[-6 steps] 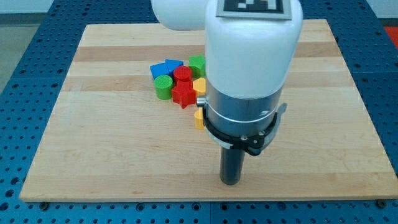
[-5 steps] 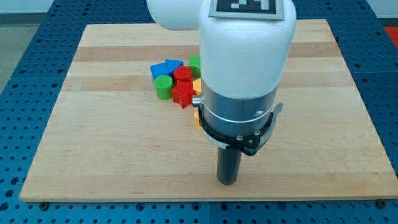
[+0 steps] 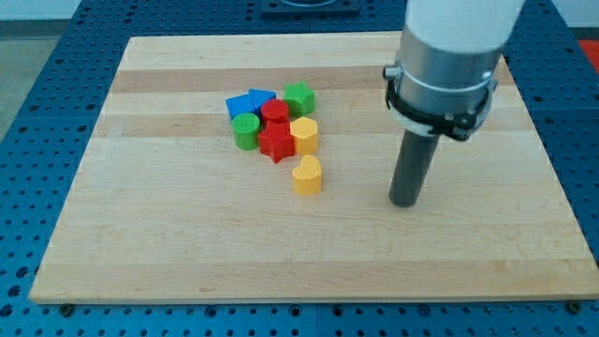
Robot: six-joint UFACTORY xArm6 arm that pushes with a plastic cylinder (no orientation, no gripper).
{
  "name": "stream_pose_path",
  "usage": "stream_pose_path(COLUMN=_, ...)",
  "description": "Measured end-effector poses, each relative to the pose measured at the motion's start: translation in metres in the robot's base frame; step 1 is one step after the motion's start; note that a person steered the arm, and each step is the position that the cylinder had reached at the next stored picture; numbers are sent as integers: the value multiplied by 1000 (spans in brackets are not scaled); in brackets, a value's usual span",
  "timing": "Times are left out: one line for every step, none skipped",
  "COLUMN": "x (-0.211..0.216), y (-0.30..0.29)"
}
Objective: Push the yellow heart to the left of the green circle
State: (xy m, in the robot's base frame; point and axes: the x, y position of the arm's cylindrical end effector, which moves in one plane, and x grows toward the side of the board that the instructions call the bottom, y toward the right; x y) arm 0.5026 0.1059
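Observation:
The yellow heart [image 3: 306,175] lies alone on the wooden board, below and right of the block cluster. The green circle [image 3: 246,131] sits at the cluster's lower left, touching the red star [image 3: 276,142]. My tip [image 3: 404,201] rests on the board to the right of the yellow heart, well apart from it and a little lower in the view.
The cluster also holds a blue cube [image 3: 241,106], a blue triangle [image 3: 262,97], a red cylinder [image 3: 274,112], a green star-like block [image 3: 299,97] and a yellow hexagon [image 3: 304,135]. The wooden board [image 3: 140,234] sits on a blue perforated table.
The arm has moved right and up in the view, uncovering the yellow heart and yellow hexagon. The blocks have not moved.

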Motion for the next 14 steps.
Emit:
stream_pose_path(x=-5, y=-46)
stream_pose_path(x=-5, y=-127)
stream_pose_path(x=-5, y=-188)
stream_pose_path(x=-5, y=-147)
stream_pose_path(x=-16, y=-101)
stream_pose_path(x=-22, y=-140)
stream_pose_path(x=-22, y=-242)
stream_pose_path(x=-23, y=-300)
stream_pose_path(x=-18, y=-246)
stream_pose_path(x=-18, y=-171)
stream_pose_path(x=-40, y=-169)
stream_pose_path(x=-56, y=-230)
stream_pose_path(x=-59, y=-292)
stream_pose_path(x=-59, y=-260)
